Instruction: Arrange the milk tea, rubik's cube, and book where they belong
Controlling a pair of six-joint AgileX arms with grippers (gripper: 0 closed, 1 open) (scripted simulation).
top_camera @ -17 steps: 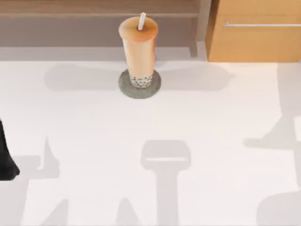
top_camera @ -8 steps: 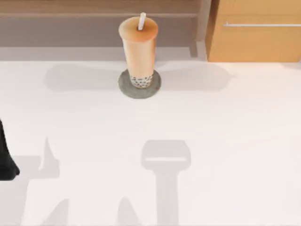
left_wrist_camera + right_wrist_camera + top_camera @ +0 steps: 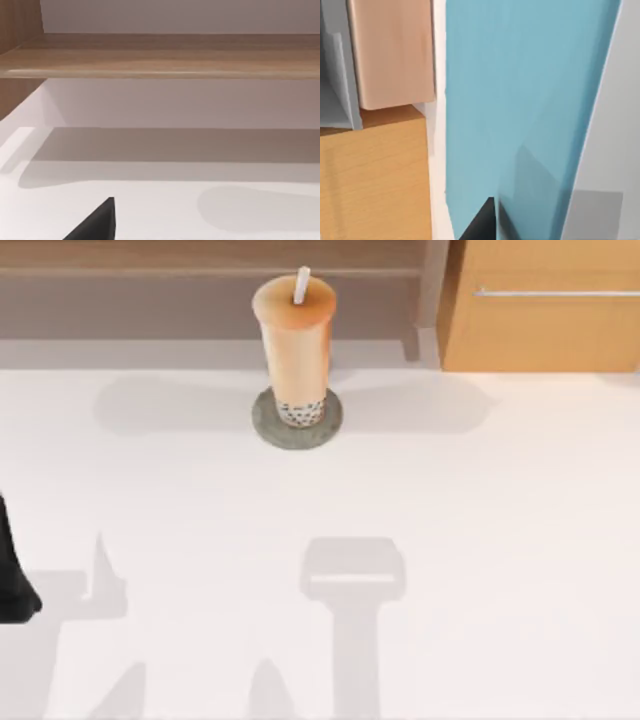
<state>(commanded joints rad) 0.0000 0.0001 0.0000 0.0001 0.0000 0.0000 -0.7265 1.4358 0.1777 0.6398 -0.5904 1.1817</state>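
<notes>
One milk tea stands on one coaster. My left arm idles; whether my right pincer grasps the blue book, I cannot tell.

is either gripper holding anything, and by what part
Cannot be told. A light blue flat thing, maybe the book, sits close before the right gripper, but no grip shows.

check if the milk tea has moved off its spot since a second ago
No. In the top view the milk tea stands upright on the grey coaster, below the wooden shelf, exactly as before.
</notes>
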